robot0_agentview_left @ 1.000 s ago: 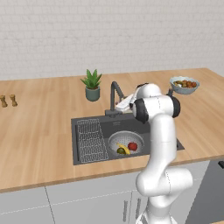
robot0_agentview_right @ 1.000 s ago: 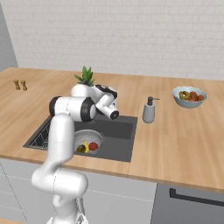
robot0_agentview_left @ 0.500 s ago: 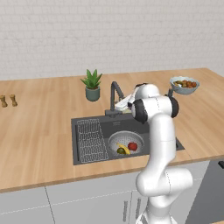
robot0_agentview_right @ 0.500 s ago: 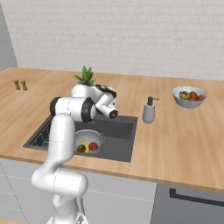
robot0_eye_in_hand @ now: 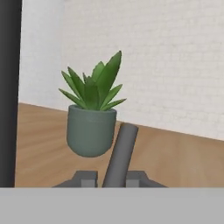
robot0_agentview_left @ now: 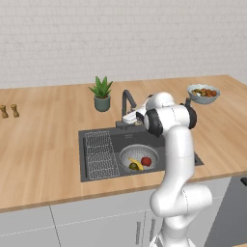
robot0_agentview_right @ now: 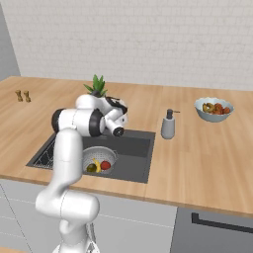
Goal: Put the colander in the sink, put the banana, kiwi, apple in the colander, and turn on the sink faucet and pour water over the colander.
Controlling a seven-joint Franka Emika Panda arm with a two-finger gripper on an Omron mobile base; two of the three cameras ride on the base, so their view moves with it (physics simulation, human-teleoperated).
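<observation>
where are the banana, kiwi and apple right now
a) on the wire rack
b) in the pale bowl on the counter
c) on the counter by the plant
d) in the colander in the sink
d: the banana, kiwi and apple lie together inside the colander, which sits in the sink.

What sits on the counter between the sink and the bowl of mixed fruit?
In the right base view, a grey soap dispenser stands on the counter between the sink and the fruit bowl, nearer the sink's corner.
</observation>
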